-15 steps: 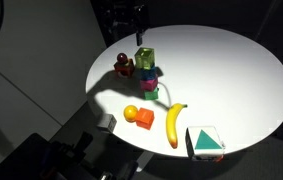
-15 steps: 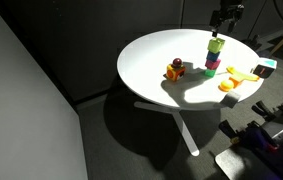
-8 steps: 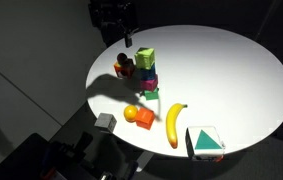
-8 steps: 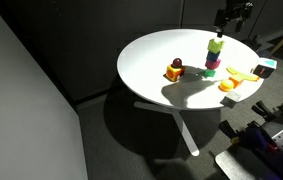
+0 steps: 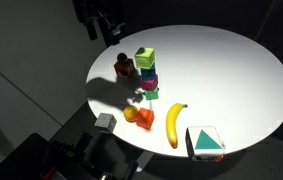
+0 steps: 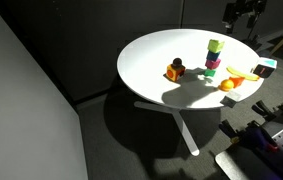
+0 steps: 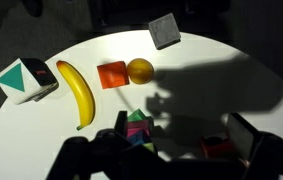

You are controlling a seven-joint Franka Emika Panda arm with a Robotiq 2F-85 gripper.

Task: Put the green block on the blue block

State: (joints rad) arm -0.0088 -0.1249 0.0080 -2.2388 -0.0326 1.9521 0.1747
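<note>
The light green block (image 5: 144, 57) tops a stack: it rests on the blue block, which rests on a magenta cube, above a flat dark green piece (image 5: 151, 95). The green block (image 6: 215, 46) also tops the stack in the second exterior view. In the wrist view the green block (image 7: 137, 118) is mostly hidden behind my gripper. My gripper (image 5: 106, 22) hangs high above the table's far edge, away from the stack, and also shows in the second exterior view (image 6: 243, 12). In the wrist view my gripper (image 7: 166, 160) has its jaws wide apart and empty.
A dark red object (image 5: 124, 67) stands beside the stack. An orange ball (image 5: 131, 113), a red-orange block (image 5: 145, 119), a banana (image 5: 174, 124), a white block with a teal triangle (image 5: 205, 142) and a grey cube (image 5: 104, 122) lie near the table's edge.
My gripper has lifted up and away from the stack towards the table's edge. The green block stays on top of the stack.
</note>
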